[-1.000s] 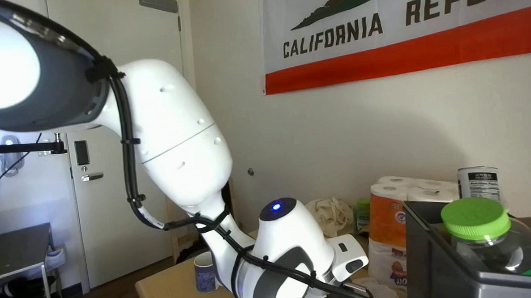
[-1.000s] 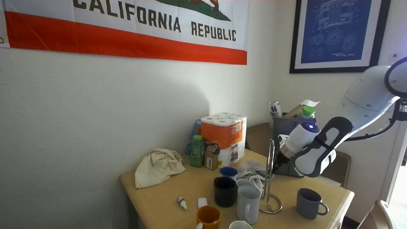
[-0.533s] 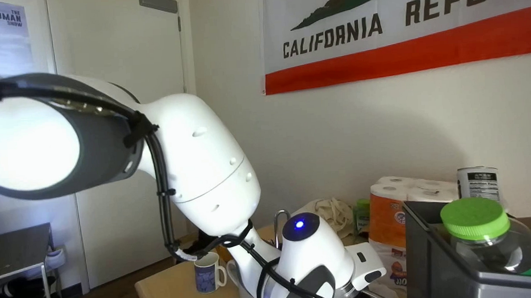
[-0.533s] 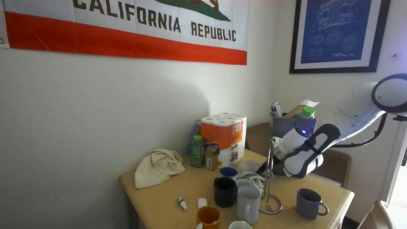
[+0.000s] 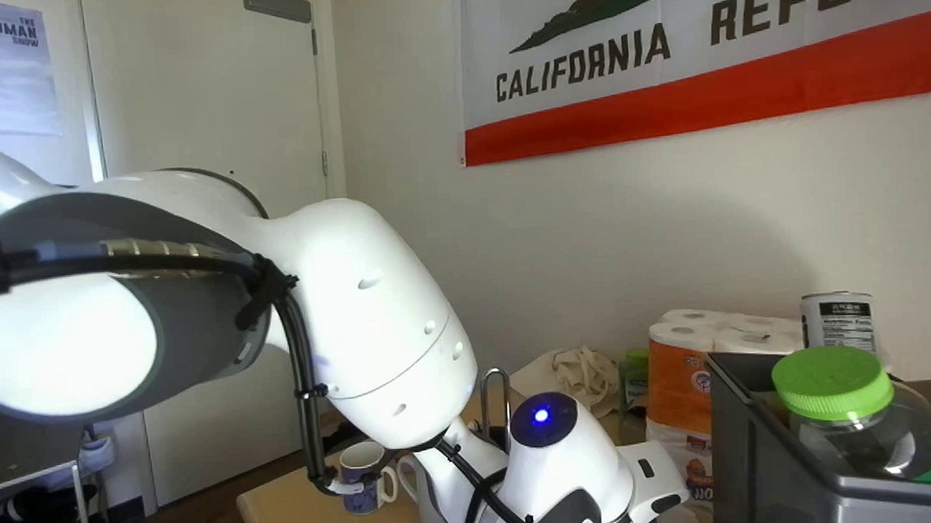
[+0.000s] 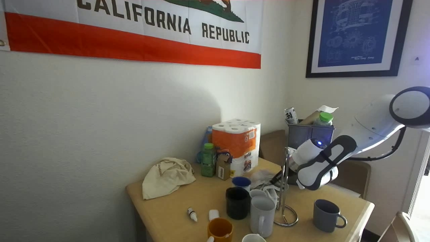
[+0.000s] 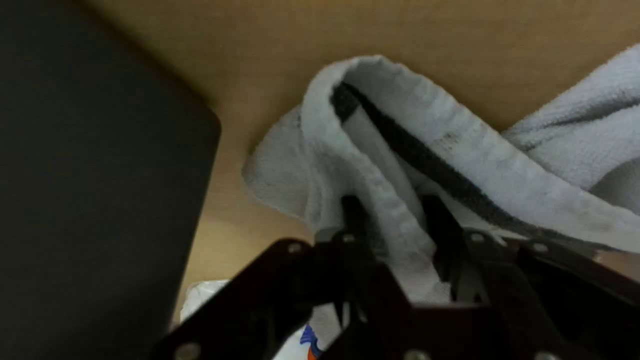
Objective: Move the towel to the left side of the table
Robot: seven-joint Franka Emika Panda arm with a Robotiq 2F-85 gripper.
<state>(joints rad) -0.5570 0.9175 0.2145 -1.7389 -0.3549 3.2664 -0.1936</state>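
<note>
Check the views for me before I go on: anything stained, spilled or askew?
Yes: a small brownish smudge shows in the wrist view, on the pale border of the white, dark-striped terry towel. It stands out against the lighter cloth and may be a stain. I see nothing spilled.
</note>
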